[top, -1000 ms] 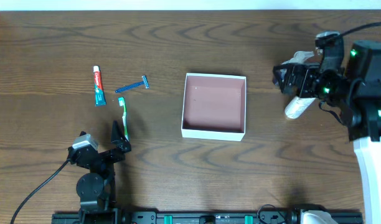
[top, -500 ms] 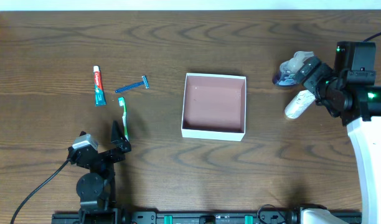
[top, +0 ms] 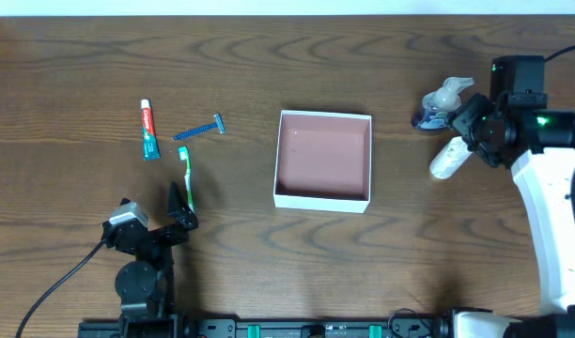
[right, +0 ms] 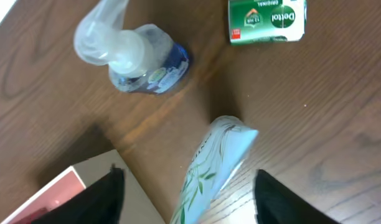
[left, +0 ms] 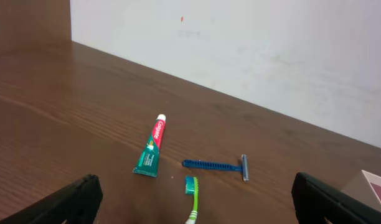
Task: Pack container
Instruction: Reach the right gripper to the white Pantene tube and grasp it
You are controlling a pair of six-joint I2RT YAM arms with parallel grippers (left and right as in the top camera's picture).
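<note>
The container [top: 365, 160], a white-walled square box with a pinkish floor, sits mid-table and holds nothing; its corner shows in the right wrist view [right: 60, 194]. My right gripper [top: 471, 130] is open above a white leaf-printed tube [top: 447, 160], which lies between the fingers in the right wrist view [right: 216, 167]. A clear pump bottle [right: 137, 53] lies beside it. My left gripper [left: 200, 214] is open and empty, well above the table near the green toothbrush [left: 192, 198]. The toothpaste [left: 151, 152] and blue razor [left: 215, 165] lie beyond it.
A green Dettol soap box [right: 267, 20] lies past the tube on the right. The pump bottle [top: 441, 103] lies right of the container. The toothpaste [top: 148, 130], razor [top: 200, 130] and toothbrush [top: 186, 174] lie left of the container. A white wall runs along the far table edge.
My right arm has swung back to the right, uncovering the pump bottle, with its open gripper now over the tube's end. The left arm and the toiletries have not moved.
</note>
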